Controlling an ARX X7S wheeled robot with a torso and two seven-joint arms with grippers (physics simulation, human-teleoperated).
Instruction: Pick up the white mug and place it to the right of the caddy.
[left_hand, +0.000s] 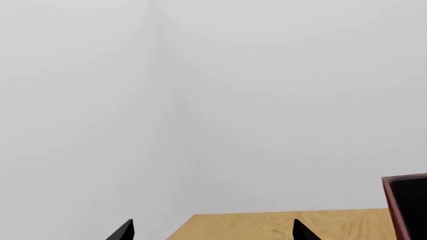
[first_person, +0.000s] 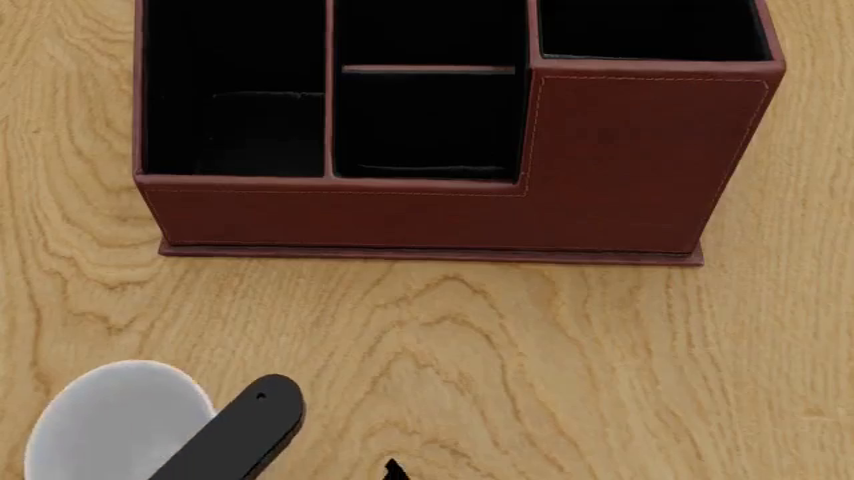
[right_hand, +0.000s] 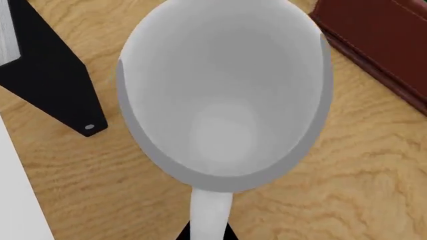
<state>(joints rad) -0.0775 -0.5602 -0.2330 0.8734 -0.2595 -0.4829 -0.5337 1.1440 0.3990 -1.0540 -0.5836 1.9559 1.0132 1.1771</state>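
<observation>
The white mug (right_hand: 223, 100) fills the right wrist view, seen from above and empty inside. Its handle (right_hand: 211, 215) runs down between the black jaws of my right gripper (right_hand: 211, 234), which is shut on it. In the head view the mug (first_person: 107, 420) is at the bottom left, in front of the caddy's left end. A black gripper finger (first_person: 247, 425) crosses the mug's lower right side; it is my right gripper's. The reddish-brown caddy (first_person: 627, 170) stands at the top, with black compartments and a taller section on the right. My left gripper (left_hand: 213, 231) is open and empty, aimed at the wall.
The wooden table (first_person: 534, 360) lies bare in front of the caddy and to its right. Beside the mug a black bar with a rivet (right_hand: 57, 75) shows in the right wrist view. The table's edge (right_hand: 27, 190) runs close to the mug. A table corner (left_hand: 200, 220) and the caddy's edge (left_hand: 407, 205) show in the left wrist view.
</observation>
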